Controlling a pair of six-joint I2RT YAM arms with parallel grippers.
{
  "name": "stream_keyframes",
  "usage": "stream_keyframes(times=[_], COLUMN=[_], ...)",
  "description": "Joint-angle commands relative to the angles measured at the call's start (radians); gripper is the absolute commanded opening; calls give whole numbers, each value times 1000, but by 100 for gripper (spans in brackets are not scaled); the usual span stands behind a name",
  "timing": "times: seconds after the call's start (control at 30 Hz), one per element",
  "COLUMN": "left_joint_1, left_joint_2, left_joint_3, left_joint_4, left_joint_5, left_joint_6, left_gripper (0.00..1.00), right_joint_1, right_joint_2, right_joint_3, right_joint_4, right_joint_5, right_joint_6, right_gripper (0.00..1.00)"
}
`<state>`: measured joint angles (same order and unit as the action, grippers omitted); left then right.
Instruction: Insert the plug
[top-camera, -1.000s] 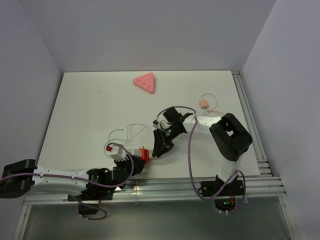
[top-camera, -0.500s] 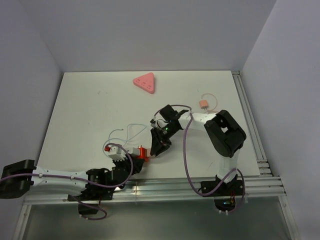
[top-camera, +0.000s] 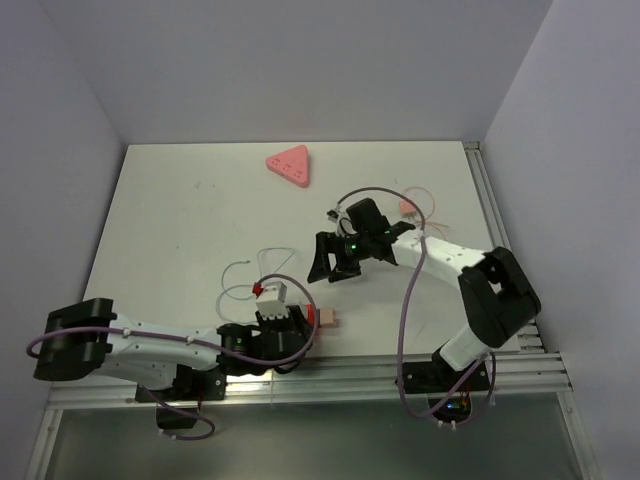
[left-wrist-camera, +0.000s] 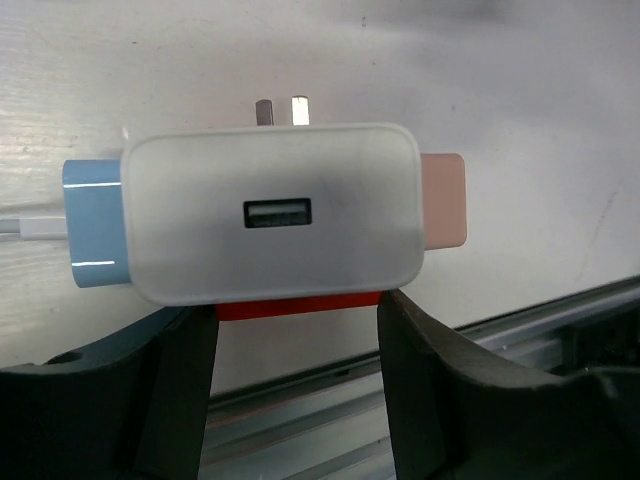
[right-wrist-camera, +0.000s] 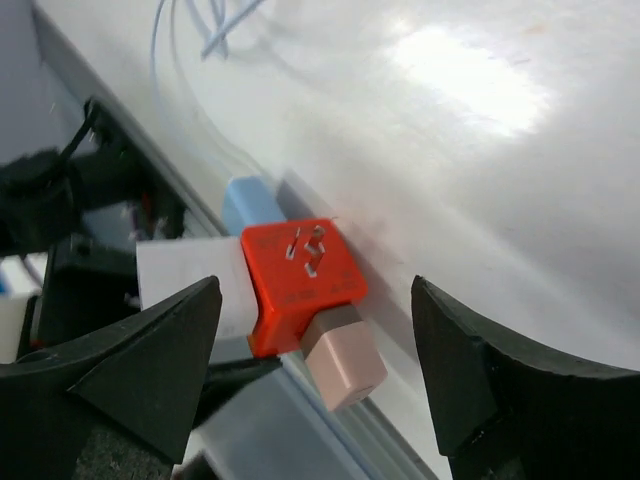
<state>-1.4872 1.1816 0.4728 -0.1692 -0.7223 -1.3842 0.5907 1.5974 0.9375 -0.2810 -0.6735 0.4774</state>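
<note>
Left gripper (left-wrist-camera: 297, 320), at the near edge of the table (top-camera: 180, 220), is clamped on the red socket block (right-wrist-camera: 300, 270), one finger on each side. A white charger (left-wrist-camera: 275, 215) sits on the block and faces the wrist camera. A blue plug (left-wrist-camera: 92, 222) juts from the left side and the pink plug (right-wrist-camera: 345, 365) from the right, pressed against the block. I cannot tell whether it is fully home.

Farther out, the right gripper (top-camera: 332, 270) hovers above mid-table with its jaws wide apart and nothing between them.

If the pink plug needs seating, I judge the right gripper should push squarely on its outer end, straight along the prongs, while the left one braces the block so it cannot twist.

A spare plug (top-camera: 406, 208) on its cable lies far right, and a pink triangular piece (top-camera: 290, 165) sits near the far edge.
</note>
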Motion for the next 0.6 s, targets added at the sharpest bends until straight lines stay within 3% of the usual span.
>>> stream_keyframes(times=[0.0,0.1,0.27,0.33,0.57], left_joint_1=[-8,-13,-16,-24,-99], left_joint_2=[158,243,260,240,173], left_joint_3=[108,176,207,205,247], left_joint_4=[-272,-314,-236,-205,-266], left_joint_5=[34,20,32,34,-8], left_joint_6=[-38,-47,42,62,54], left_gripper=[0,3,58,99,99], right_joint_1=[-26,-40,-63,-69,-75], right_joint_2=[-164,-291,-470,-539,-701], right_joint_3=[-31,-98,-225,-258,-321], right_joint_4=[-81,-124,-158,-161,-202], right_joint_5=[257,368,403,413,402], right_joint_6=[-31,-30,-5,10,78], right_gripper=[84,84,84,86,86])
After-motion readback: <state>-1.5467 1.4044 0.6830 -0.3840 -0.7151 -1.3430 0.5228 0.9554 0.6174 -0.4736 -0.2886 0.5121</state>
